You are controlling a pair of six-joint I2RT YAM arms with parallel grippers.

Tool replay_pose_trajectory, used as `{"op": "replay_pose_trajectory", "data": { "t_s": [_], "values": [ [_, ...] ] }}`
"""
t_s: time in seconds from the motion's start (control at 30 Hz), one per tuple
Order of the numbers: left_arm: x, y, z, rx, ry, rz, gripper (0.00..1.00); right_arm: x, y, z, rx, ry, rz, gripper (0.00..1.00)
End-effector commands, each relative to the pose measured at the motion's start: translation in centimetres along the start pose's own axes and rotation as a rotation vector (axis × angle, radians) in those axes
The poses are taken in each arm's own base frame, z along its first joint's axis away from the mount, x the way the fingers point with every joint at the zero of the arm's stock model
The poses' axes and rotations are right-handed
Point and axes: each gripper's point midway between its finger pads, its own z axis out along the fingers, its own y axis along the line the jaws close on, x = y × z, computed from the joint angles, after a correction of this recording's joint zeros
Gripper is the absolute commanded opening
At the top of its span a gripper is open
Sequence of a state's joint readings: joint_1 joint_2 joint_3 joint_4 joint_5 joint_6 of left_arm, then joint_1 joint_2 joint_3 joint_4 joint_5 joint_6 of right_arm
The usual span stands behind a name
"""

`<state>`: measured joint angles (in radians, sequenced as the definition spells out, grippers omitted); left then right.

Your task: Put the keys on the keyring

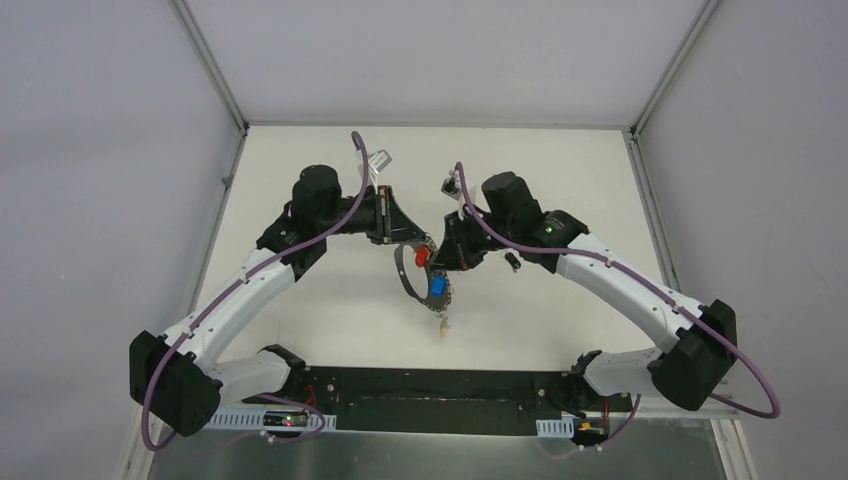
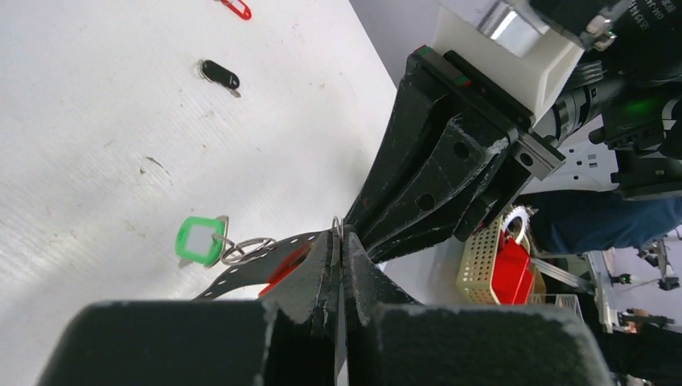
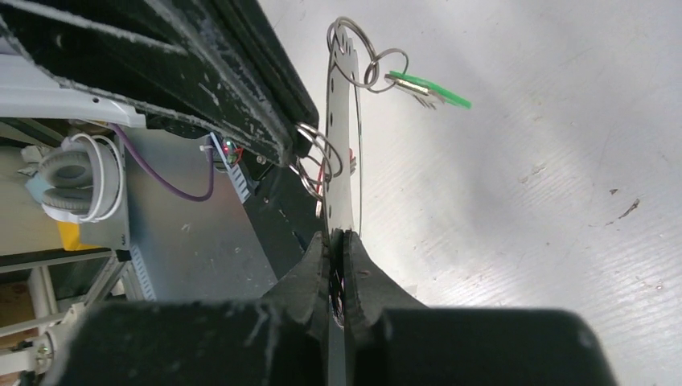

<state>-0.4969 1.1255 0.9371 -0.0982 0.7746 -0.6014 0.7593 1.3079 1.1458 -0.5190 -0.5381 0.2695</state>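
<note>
The keyring (image 1: 400, 272) is a dark hoop held above the table centre; in the wrist views it is a perforated band (image 2: 241, 272) (image 3: 344, 161). My right gripper (image 1: 438, 262) (image 3: 338, 235) is shut on the band's edge. My left gripper (image 1: 412, 242) (image 2: 341, 235) is shut on the small split ring (image 3: 318, 157) of the red key (image 1: 422, 256) (image 2: 286, 268), right against the band. A green key (image 2: 199, 240) (image 3: 428, 91), a blue key (image 1: 438, 286) and a brass key (image 1: 441, 322) hang from the hoop.
A black key (image 1: 512, 262) (image 2: 219, 74) lies on the table right of the grippers, and a red one (image 2: 237, 8) lies farther off. The two grippers stand tip to tip.
</note>
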Motion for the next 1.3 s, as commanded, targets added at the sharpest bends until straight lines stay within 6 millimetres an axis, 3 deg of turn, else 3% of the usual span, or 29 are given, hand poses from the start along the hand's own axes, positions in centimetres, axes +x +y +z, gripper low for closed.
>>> {"op": "replay_pose_trajectory", "data": {
  "t_s": [0.0, 0.2, 0.37, 0.4, 0.5, 0.57, 0.63, 0.87, 1.27],
  "values": [
    [-1.3, -1.3, -0.7, -0.005, -0.012, 0.097, 0.00, -0.1, -0.4, -0.6, 0.075, 0.045, 0.134, 0.00],
    [-1.0, -1.6, -0.3, -0.019, -0.006, 0.115, 0.00, -0.1, -0.2, -0.1, 0.071, 0.071, 0.199, 0.00],
    [-1.0, -1.7, 0.3, -0.037, -0.014, 0.130, 0.00, -0.4, 1.4, -0.1, -0.029, 0.059, 0.161, 0.03],
    [-1.0, -1.7, 0.3, -0.039, -0.016, 0.136, 0.00, -0.6, 1.7, -0.3, -0.046, 0.047, 0.148, 0.09],
    [-1.3, -1.5, 0.4, -0.048, -0.027, 0.151, 0.00, -1.0, 2.4, -1.2, -0.067, 0.003, 0.101, 0.45],
    [-1.4, -1.6, 0.4, -0.045, -0.033, 0.166, 0.00, -1.2, 2.3, -1.9, -0.050, -0.037, 0.070, 0.58],
    [-1.6, -1.8, 0.3, -0.038, -0.041, 0.184, 0.00, -1.7, 2.2, -2.9, -0.036, -0.085, 0.039, 0.63],
    [-2.1, -3.5, -0.6, 0.038, -0.094, 0.302, 0.00, -3.4, 1.1, -5.9, -0.017, -0.259, -0.058, 0.66],
    [-1.6, -6.6, -2.3, 0.194, -0.172, 0.505, 0.00, -4.4, 2.8, -8.0, -0.075, -0.405, -0.262, 0.64]
  ]
}}
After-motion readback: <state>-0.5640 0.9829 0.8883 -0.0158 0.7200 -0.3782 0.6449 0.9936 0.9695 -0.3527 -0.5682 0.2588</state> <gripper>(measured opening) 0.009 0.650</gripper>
